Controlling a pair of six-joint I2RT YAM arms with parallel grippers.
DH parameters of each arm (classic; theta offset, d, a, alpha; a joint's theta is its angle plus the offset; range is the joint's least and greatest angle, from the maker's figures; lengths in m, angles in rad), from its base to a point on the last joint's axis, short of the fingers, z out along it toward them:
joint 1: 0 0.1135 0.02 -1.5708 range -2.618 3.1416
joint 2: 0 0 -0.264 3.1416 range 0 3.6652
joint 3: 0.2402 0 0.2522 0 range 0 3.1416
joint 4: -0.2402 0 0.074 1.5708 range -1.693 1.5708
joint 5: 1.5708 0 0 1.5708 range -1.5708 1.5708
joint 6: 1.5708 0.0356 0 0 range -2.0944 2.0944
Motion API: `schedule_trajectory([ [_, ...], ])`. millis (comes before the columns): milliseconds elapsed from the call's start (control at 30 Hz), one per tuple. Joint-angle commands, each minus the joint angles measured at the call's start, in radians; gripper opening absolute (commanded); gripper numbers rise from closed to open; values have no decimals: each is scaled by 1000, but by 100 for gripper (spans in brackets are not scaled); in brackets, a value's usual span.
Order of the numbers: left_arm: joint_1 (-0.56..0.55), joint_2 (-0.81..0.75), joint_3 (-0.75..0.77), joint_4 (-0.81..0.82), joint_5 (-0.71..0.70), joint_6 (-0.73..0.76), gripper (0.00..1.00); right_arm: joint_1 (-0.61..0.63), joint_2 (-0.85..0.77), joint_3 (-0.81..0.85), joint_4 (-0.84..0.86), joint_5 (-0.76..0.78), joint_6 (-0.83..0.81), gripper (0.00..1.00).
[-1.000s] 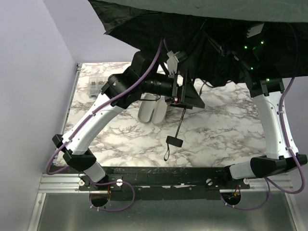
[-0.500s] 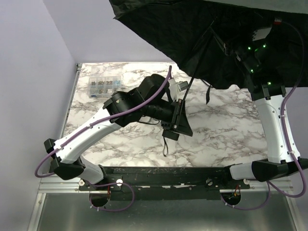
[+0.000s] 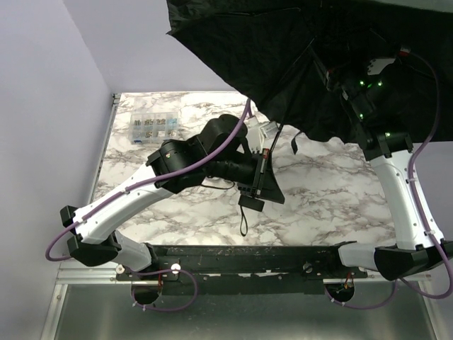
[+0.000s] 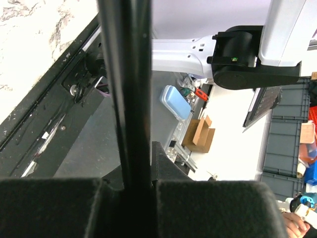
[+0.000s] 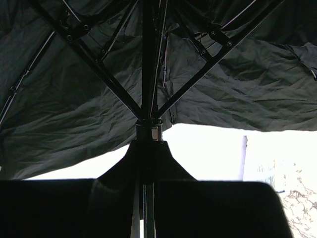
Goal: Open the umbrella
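Now that the umbrella point(image 3: 297, 64) has shifted a little over the last second, its dark canopy hangs above the far right of the table point(image 3: 333, 198). The left claw point(image 4: 130, 184) clamps the shaft low down, and the right claw point(image 5: 144, 186) pinches it under the ribs' hub. Opening looks nearly done.

This looks like a robotics lab or workshop, not a home. A white-and-black left arm point(image 3: 134, 191) and right arm point(image 3: 403, 195) are bolted to a black mounting bar point(image 3: 241, 251) beside an aluminium rail point(image 3: 85, 269) at the edge of a marble-patterned table point(image 3: 333, 191). Plain lavender panels point(image 3: 49, 106) box the table in, and purple cables point(image 3: 226, 138) run along the arms. Beyond the table, the left wrist view shows stacked grey storage crates point(image 4: 285, 134), a cardboard box point(image 4: 200, 134), a blue case point(image 4: 177, 101) and a dark flat screen point(image 4: 260, 106).
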Motion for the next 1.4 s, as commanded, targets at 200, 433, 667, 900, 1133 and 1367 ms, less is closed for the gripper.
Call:
schedule_trajectory([
  [200,-149,16,107,-238,52,70,0,-34,33,27,150,566,-55,4],
  [433,-209,8,110,-280,57,76,0,-46,134,130,184,695,-152,7],
  [667,-255,-53,15,-280,61,60,0,-123,254,275,144,736,-139,11],
  [900,-282,-111,-59,-298,79,59,0,-209,396,490,73,763,-146,11],
  [1133,-291,-153,-106,-289,96,51,0,-289,481,620,56,781,-144,15],
  [1367,-294,-133,-52,-295,127,61,0,-324,555,730,51,774,-178,17],
])
